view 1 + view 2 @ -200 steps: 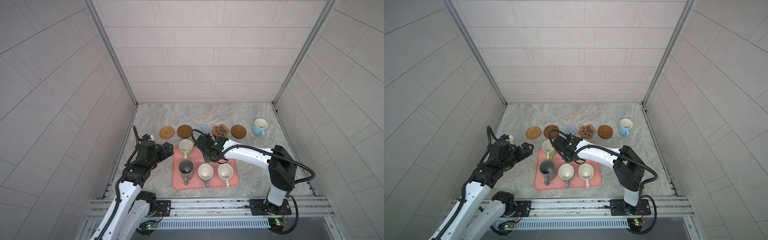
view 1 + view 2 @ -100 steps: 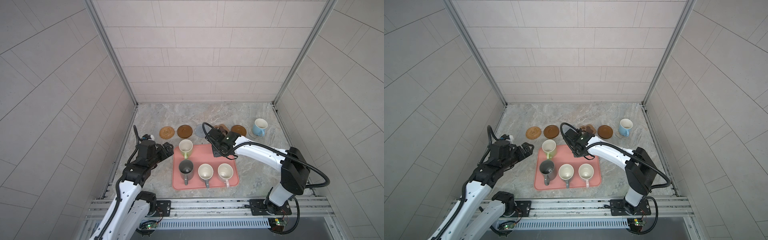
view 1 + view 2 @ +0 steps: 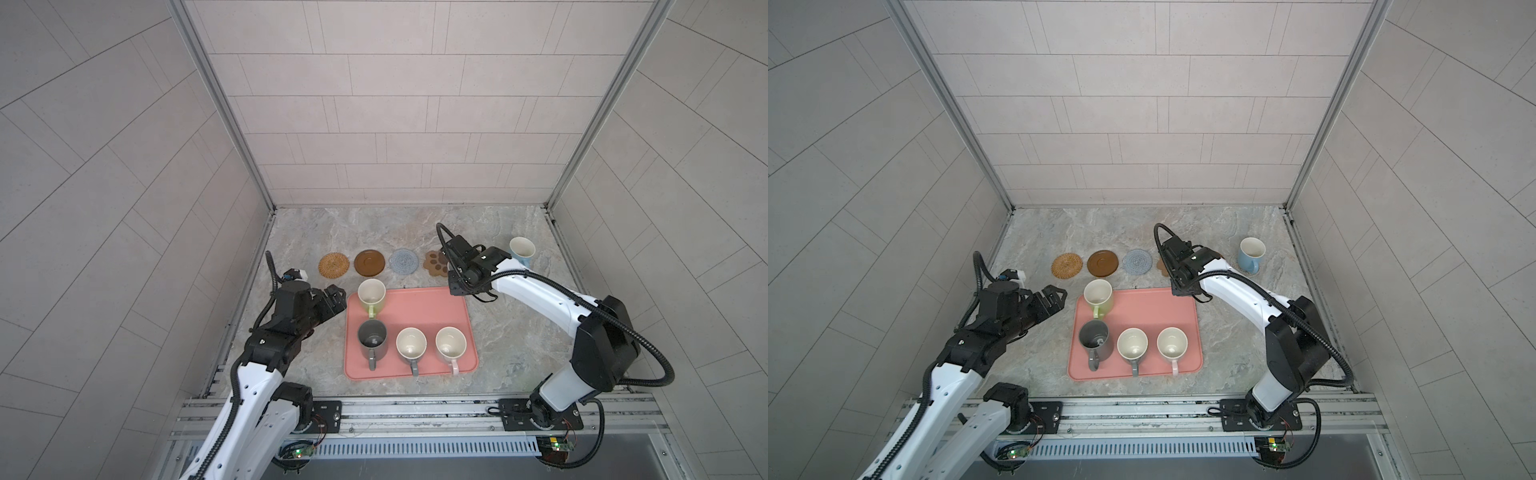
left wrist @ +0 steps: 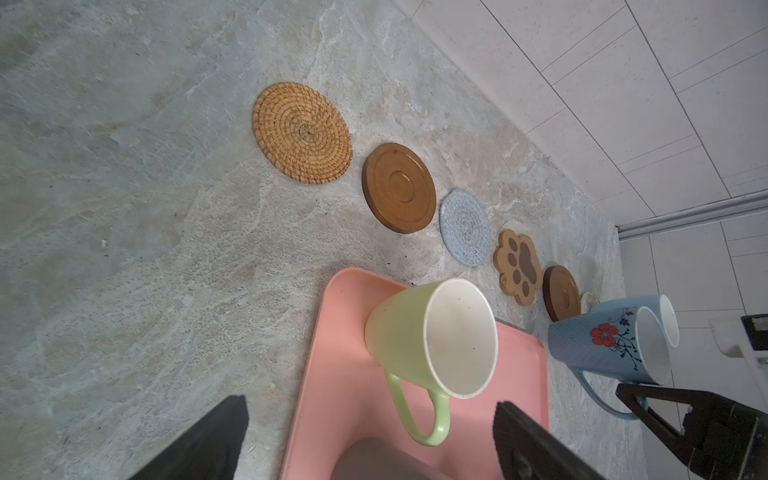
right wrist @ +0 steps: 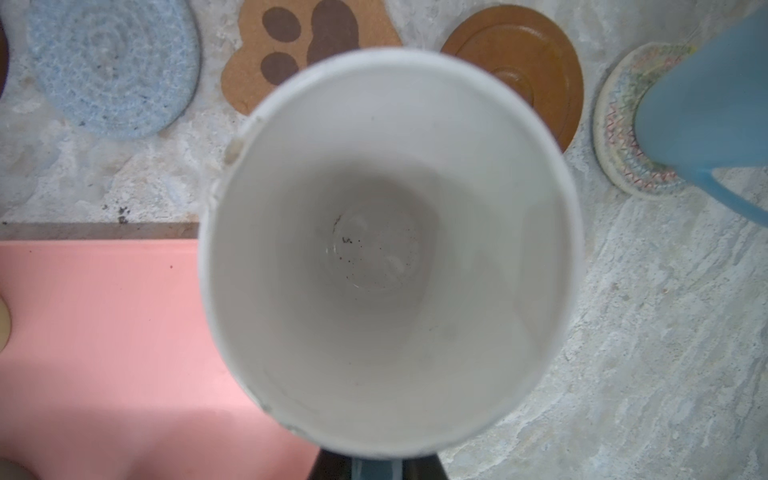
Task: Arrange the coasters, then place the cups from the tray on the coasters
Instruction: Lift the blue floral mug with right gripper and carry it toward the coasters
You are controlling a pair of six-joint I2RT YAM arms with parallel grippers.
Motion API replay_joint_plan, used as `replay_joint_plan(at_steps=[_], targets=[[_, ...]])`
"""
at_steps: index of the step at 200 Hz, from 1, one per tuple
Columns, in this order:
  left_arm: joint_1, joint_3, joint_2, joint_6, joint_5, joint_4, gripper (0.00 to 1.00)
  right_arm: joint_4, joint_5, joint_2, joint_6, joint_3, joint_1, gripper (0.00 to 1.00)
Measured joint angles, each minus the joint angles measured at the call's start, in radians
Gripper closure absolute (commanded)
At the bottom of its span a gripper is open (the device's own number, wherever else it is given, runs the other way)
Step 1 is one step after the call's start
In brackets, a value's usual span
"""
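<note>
Four cups stood upright on the salmon-pink tray (image 3: 415,309). The light green cup (image 3: 371,293) was at its far left corner. Along the near edge stood the dark grey cup (image 3: 372,338), the grey-handled cup (image 3: 411,345) and the pink-handled cup (image 3: 450,343). Every handle pointed toward the near side.

Beyond the tray we saw the coasters in a row on the marble surface (image 3: 316,232). From the left came the rattan coaster (image 3: 333,264), a dark brown disc (image 3: 369,262), the blue-grey crochet coaster (image 3: 403,262) and the paw-shaped coaster (image 3: 434,262). The right arm partly covered the paw-shaped coaster in both top views. The left wrist view showed the second dark brown disc (image 4: 561,293) next in the row, bare. At the right end the plain blue cup (image 3: 522,250) stood on the beige crochet coaster (image 5: 619,137).

The right fingers (image 5: 332,469) were pressed tight on the handle of the flowered blue cup (image 4: 598,349). They held it upright at the tray's far right corner, just in front of the paw-shaped coaster and the second dark brown disc. We could not tell whether its base touched anything. Both top views hid this cup under the arm.

The left fingers (image 4: 208,436) stood spread wide with nothing between them. They were just left of the tray's far left corner, near the light green cup but apart from it.
</note>
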Motion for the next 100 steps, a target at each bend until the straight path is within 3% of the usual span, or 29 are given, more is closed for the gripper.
replay_joint_plan(at_steps=[100], targets=[[0.0,0.0,-0.003,-0.026,-0.027,-0.014,0.0,0.054,-0.104,0.086,-0.199,0.077,-0.229,0.92]])
